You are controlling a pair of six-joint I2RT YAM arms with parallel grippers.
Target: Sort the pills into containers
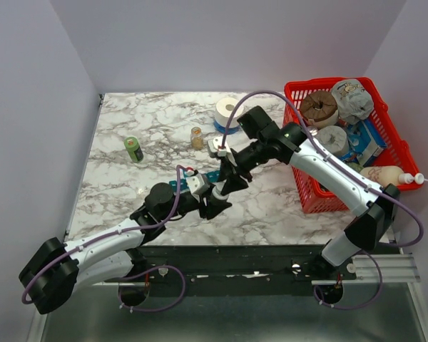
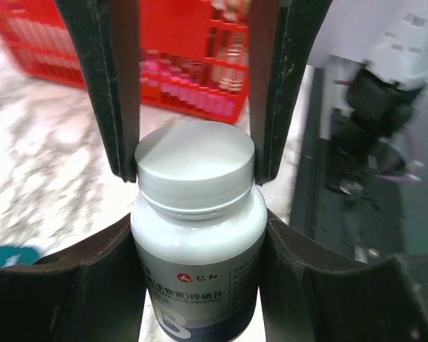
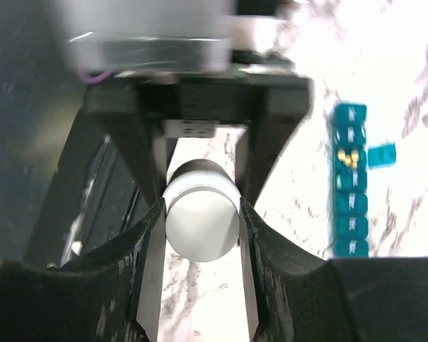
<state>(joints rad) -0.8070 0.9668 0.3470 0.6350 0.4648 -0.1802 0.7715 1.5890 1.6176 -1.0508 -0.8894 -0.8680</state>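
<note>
Two end effectors share one white pill bottle (image 2: 198, 249): my left end effector (image 2: 198, 221) grips its body, my right end effector (image 3: 201, 206) pinches the white cap (image 2: 194, 160). Uncapping is the step; next, I judge, a twist against a firm hold. Just beyond, the teal pill organizer (image 3: 350, 214) lies flat on the worktop (image 1: 128, 121), long axis left-to-right, yellowish pills (image 3: 349, 158) in one compartment.

Teal organizer strip (image 3: 350, 214) lies flat, pills (image 3: 349, 158) in one compartment.

Lab test cell: blank white walls (image 1: 235, 43) enclosing a marble-print tabletop (image 1: 164, 128).
</note>
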